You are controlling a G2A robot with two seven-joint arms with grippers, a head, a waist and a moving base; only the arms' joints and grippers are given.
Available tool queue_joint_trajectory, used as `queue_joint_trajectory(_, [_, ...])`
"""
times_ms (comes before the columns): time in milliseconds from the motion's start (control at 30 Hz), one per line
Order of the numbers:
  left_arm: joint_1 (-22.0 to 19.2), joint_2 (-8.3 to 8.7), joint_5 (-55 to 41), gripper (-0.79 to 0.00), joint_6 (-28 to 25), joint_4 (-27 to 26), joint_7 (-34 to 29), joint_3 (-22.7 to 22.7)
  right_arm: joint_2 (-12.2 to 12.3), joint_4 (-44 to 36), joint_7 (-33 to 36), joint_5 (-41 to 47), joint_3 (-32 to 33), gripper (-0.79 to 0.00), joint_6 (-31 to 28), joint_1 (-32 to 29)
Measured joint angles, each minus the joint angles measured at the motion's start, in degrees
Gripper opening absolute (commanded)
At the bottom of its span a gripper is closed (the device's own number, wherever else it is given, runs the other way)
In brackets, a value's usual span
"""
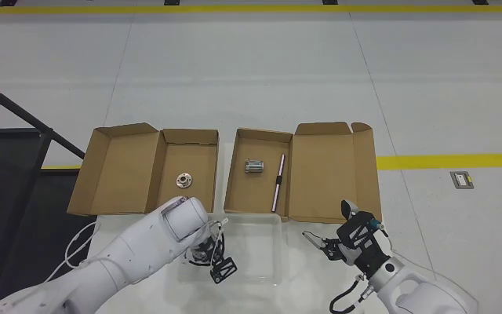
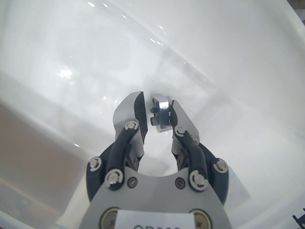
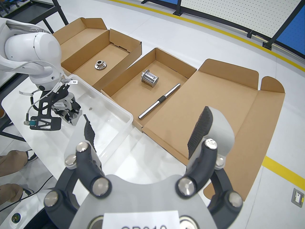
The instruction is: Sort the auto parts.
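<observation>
From above, the left fingers (image 1: 205,256) reach down into the clear tray (image 1: 263,267) on the white surface (image 1: 302,292). The right fingers (image 1: 321,244) stand spread just beside the tray. Beyond both sets of fingertips lie two open cardboard boxes. The left box (image 1: 196,153) holds a flange (image 1: 183,180). The right box (image 1: 255,192) holds a toothed hub (image 1: 252,166) and a rod (image 1: 278,182).

In the left wrist view, the left fingers (image 2: 140,110) are slightly apart with a small metal block (image 2: 163,104) between them in the tray (image 2: 95,48). One pad touches the block. The other stands just short of its two black bolt heads.

In the right wrist view, the right fingers (image 3: 202,125) are wide apart and grip nothing. The rod (image 3: 159,101) and hub (image 3: 149,78) lie beyond their tips, and the left fingers (image 3: 71,116) are farther off in the tray (image 3: 116,114).
</observation>
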Motion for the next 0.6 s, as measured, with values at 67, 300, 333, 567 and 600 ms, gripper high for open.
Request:
queue_joint_trajectory(67, [-0.4,-0.11,-0.6,-0.785,0.0,0.3,0.0,0.0,0.0,0.0,0.0,0.0,0.0,0.000,0.0,0.0])
queue_joint_trajectory(300, [-3.3,0.92,-8.5,-0.785,0.0,0.5,0.0,-0.1,0.0,0.0,0.0,0.0,0.0,0.000,0.0,0.0])
queue_joint_trajectory(333, [-3.8,1.27,-10.0,-0.785,0.0,0.2,-0.1,-0.3,0.0,0.0,0.0,0.0,0.0,0.000,0.0,0.0])
queue_joint_trajectory(567, [-5.6,6.18,-22.0,-0.785,0.0,-5.3,-3.3,-5.0,0.0,0.0,0.0,0.0,0.0,0.000,0.0,0.0])
queue_joint_trajectory(600, [-5.5,7.11,-23.5,-0.785,0.0,-6.3,-3.8,-6.1,0.0,0.0,0.0,0.0,0.0,0.000,0.0,0.0])
